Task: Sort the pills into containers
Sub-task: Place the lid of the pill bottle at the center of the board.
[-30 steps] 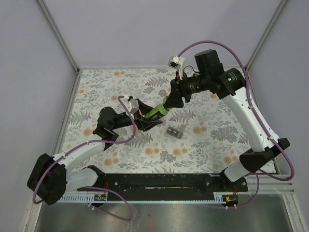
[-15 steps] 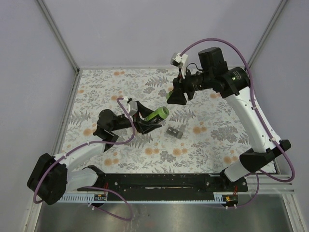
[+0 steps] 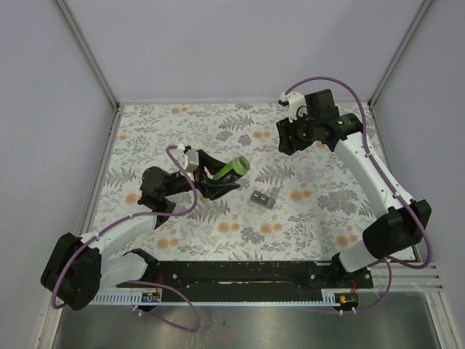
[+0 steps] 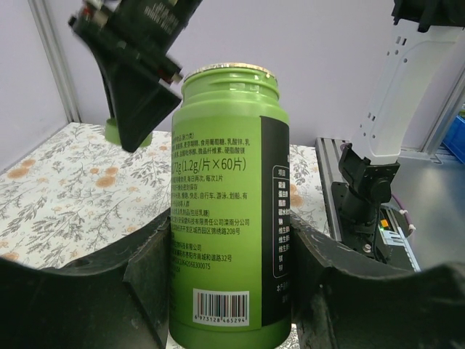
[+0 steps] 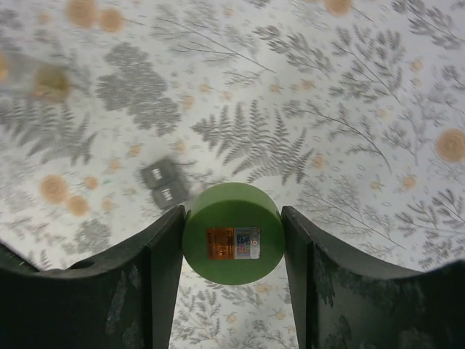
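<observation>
Near the middle of the worktop [image 3: 145, 131], a little left of centre, we see the left fingers [image 4: 145, 283] closed on a green bottle [image 3: 232, 169], one finger against each side of its labelled body. From overhead the bottle is tilted, with its threaded neck toward the rear right. Its base does not touch the surface.

A small grey pill box [image 3: 264, 198] lies flat just to the near right of the bottle. It is apart from the bottle and from both arms.

Over the rear right part of the worktop, the right fingers [image 5: 163, 291] grip a round green cap [image 5: 232, 243], one finger touching each side. A small sticker shows on the cap's upper face. This pair is well apart from the bottle, with open patterned surface between them, and it hangs near the rear edge but inside it.

Lilac walls [image 3: 218, 43] and slanting metal posts bound the worktop at the left, rear and right. A black base rail [image 3: 240, 273] marks the near edge. Open surface runs along the left edge, across the rear left corner, and in the band between the pill box and the base rail. The right arm's white link crosses above the right-hand part of the worktop, so less room is left on that side.
</observation>
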`<state>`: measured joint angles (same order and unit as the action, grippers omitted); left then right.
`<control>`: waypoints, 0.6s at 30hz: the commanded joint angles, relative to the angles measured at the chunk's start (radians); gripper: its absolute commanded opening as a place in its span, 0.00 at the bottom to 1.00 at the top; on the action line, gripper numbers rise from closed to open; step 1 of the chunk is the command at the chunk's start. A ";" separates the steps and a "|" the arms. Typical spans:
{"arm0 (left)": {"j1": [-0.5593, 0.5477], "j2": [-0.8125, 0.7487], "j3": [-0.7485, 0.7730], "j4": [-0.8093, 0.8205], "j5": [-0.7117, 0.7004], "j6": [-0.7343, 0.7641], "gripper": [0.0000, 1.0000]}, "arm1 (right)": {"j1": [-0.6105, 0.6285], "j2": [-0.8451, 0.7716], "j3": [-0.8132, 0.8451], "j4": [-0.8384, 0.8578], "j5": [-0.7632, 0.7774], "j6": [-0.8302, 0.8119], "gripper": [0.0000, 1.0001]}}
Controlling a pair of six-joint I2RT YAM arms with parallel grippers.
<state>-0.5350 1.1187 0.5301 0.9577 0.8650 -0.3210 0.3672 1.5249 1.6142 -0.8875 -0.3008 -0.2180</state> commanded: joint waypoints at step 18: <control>0.004 -0.033 0.016 0.095 0.025 -0.030 0.00 | -0.102 0.371 -0.146 0.225 0.335 -0.099 0.50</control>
<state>-0.5350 1.1057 0.5301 0.9691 0.8677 -0.3420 0.2760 1.8595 1.4399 -0.6895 0.0025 -0.2539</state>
